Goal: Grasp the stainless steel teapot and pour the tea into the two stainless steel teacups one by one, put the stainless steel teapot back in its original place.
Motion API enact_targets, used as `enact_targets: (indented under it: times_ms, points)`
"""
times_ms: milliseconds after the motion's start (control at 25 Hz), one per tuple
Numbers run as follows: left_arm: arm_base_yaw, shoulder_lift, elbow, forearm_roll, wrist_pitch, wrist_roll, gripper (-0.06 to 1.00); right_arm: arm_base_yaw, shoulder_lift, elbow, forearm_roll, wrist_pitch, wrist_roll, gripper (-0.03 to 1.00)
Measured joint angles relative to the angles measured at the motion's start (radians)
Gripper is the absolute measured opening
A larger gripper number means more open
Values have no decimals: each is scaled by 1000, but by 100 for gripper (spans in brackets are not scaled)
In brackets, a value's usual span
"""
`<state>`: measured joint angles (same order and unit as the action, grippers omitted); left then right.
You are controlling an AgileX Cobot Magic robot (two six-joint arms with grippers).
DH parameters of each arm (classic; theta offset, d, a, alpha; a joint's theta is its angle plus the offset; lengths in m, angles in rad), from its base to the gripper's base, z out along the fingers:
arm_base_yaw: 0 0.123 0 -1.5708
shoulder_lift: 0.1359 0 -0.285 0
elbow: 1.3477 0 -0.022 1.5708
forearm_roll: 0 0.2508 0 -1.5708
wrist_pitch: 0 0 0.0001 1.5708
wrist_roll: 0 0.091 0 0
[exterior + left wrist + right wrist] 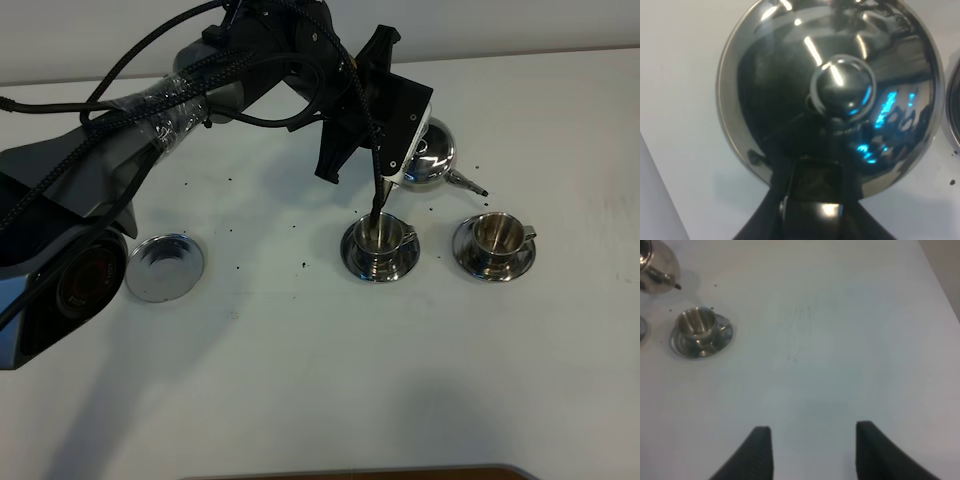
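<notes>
The stainless steel teapot (432, 152) is behind the two cups, its spout pointing right, toward the right cup. My left gripper (400, 125) reaches across and is shut on its handle. In the left wrist view the domed lid and knob (842, 91) fill the frame, with the gripper (812, 205) at the handle. One teacup (381, 236) and the other teacup (495, 238) stand on saucers in front. The steel coaster disc (165, 267) lies bare at the left. My right gripper (812, 450) is open and empty, away from the right cup (699, 329) and the teapot (655, 265).
A black cable (378, 200) hangs from the left wrist over the left cup. Small dark specks (302, 264) are scattered on the white table (300, 380). The left arm's cables and body cover the back left. The table's right edge (940, 285) shows in the right wrist view.
</notes>
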<state>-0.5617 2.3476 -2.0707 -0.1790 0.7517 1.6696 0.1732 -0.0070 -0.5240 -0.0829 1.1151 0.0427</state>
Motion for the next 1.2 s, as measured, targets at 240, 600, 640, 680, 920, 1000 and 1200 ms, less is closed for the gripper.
enact_targets:
  times_ms: [240, 600, 640, 680, 920, 1000, 1200]
  points:
    - [-1, 0, 0, -2, 1, 68, 28, 0, 0, 0, 0, 0, 0, 38]
    - [-32, 0, 0, -2, -22, 147, 28, 0, 0, 0, 0, 0, 0, 38]
    - [-36, 0, 0, -2, -26, 156, 28, 0, 0, 0, 0, 0, 0, 38]
    - [-38, 0, 0, -2, -31, 168, 28, 0, 0, 0, 0, 0, 0, 38]
    - [-47, 0, 0, 17, -55, 223, 28, 0, 0, 0, 0, 0, 0, 38]
    - [-52, 0, 0, 24, -63, 229, 28, 0, 0, 0, 0, 0, 0, 38]
    - [-66, 0, 0, 26, -95, 265, 28, 0, 0, 0, 0, 0, 0, 38]
